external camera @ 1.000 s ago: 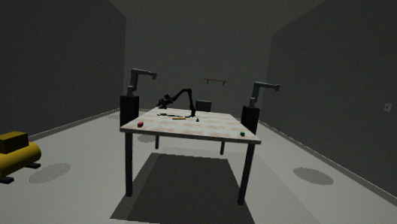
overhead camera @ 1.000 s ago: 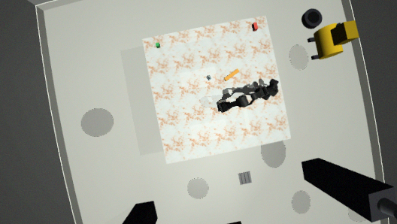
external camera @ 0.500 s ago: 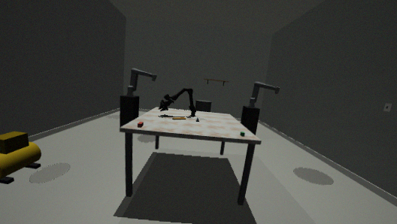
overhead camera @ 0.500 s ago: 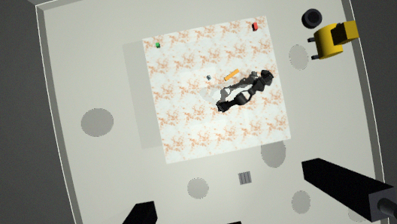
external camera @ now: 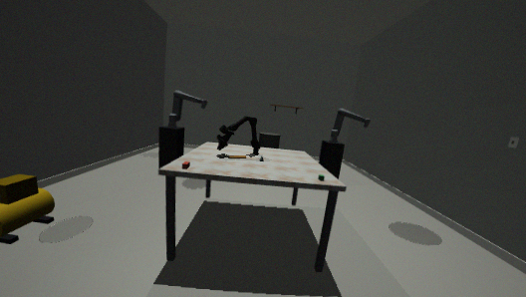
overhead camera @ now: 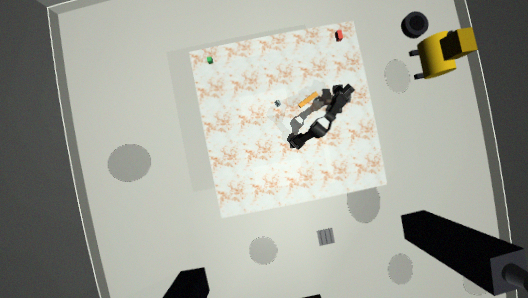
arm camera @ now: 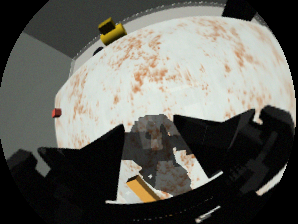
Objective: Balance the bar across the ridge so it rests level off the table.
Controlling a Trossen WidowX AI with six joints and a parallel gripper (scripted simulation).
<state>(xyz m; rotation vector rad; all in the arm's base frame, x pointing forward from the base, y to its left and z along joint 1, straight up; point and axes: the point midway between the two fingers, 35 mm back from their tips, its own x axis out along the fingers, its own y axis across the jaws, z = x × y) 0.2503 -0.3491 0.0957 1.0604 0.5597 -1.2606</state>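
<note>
An orange bar (overhead camera: pixel 308 99) (external camera: pixel 237 156) (arm camera: pixel 143 188) lies flat on the marble-patterned table (overhead camera: pixel 260 165) (external camera: pixel 279 174), near its middle. The ridge (overhead camera: pixel 277 103) (external camera: pixel 261 158) is a small dark piece a short way from the bar's end, apart from it. My gripper (overhead camera: pixel 331 96) (external camera: pixel 219 145) (arm camera: pixel 149 123) is open and empty. It hangs a little above the table over the bar's end farthest from the ridge. In the wrist view the bar shows low between the two dark fingers, below their tips.
A red cube (overhead camera: pixel 338 35) (external camera: pixel 185 164) (arm camera: pixel 56 113) and a green cube (overhead camera: pixel 210 60) (external camera: pixel 321 176) sit at two table corners. A yellow machine (overhead camera: pixel 440 52) (external camera: pixel 20 201) stands on the floor. Two dark arm stands (external camera: pixel 171 140) (external camera: pixel 332 154) flank the table.
</note>
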